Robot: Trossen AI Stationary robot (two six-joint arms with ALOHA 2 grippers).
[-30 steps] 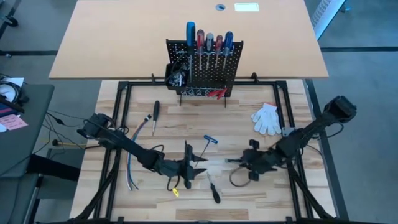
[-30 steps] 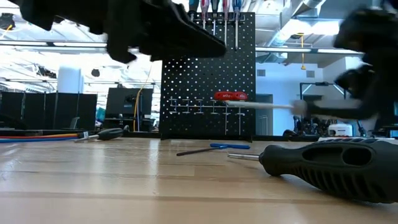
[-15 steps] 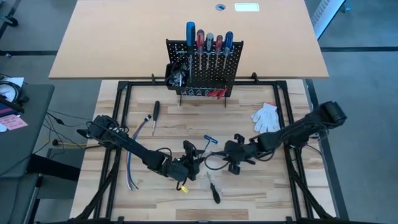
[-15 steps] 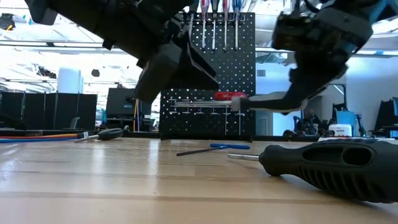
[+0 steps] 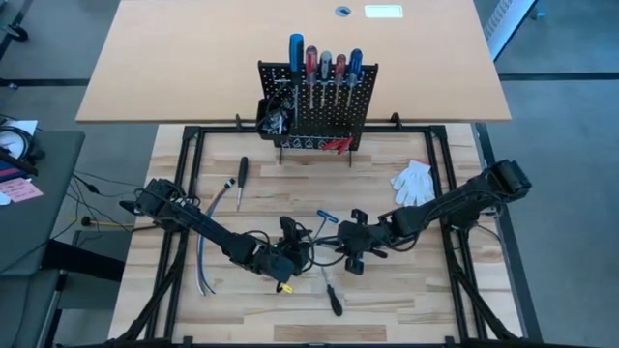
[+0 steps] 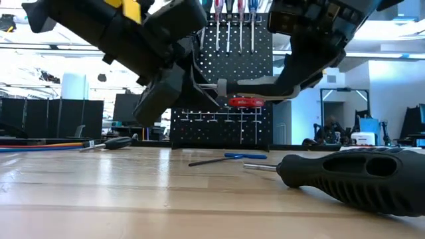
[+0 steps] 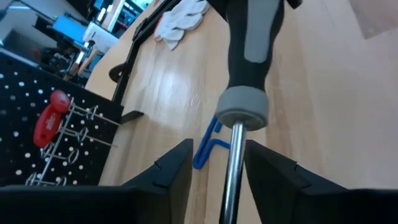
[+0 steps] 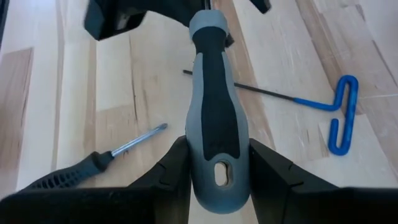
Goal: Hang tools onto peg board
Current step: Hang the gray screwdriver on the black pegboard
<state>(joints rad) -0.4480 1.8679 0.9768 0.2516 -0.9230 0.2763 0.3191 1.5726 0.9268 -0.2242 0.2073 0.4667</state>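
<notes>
- Five screwdrivers already stand in the top rail of the peg board, with a red-handled tool hung low on it.
- Left on the table: black screwdriver, far left.
- Left gripper: fingers half apart around the steel shaft; firm contact not discernible.
- Blue-handled hex key and another black screwdriver lie near centre.
- Right gripper: clamped on the grey-and-black screwdriver handle, mid-air. Handover apparently under way.

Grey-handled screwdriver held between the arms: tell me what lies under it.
Under the grey-handled screwdriver lies bare wooden table, with a blue T-handle hex key and a black-handled screwdriver nearby. Directly beneath the handle is hidden.
</notes>
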